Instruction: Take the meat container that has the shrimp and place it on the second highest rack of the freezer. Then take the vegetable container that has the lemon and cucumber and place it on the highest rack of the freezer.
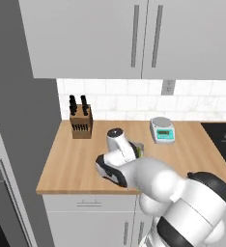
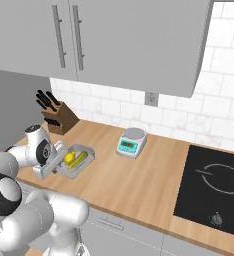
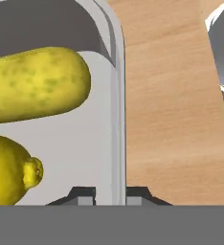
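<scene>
Container [image 2: 84, 159] on counter [image 2: 139, 175], left of centre in right base view; lemon [image 2: 69, 158] and cucumber [image 2: 79, 159] inside. Scale [image 2: 131, 142] right of container. Knife block [image 2: 61, 119] upper left, against wall. Cooktop [image 2: 214, 187] lower right.

A wooden knife block [image 1: 81, 124] with black handles stands at the back of the wooden tabletop [image 1: 66, 164], against the white tiled wall [image 2: 224, 90]. A small kitchen scale [image 2: 131, 142] with a teal front sits near the middle. A black cooktop [image 2: 214, 185] is set in beside it. Grey wall cabinets [image 1: 134, 34] with silver handles hang above.
</scene>
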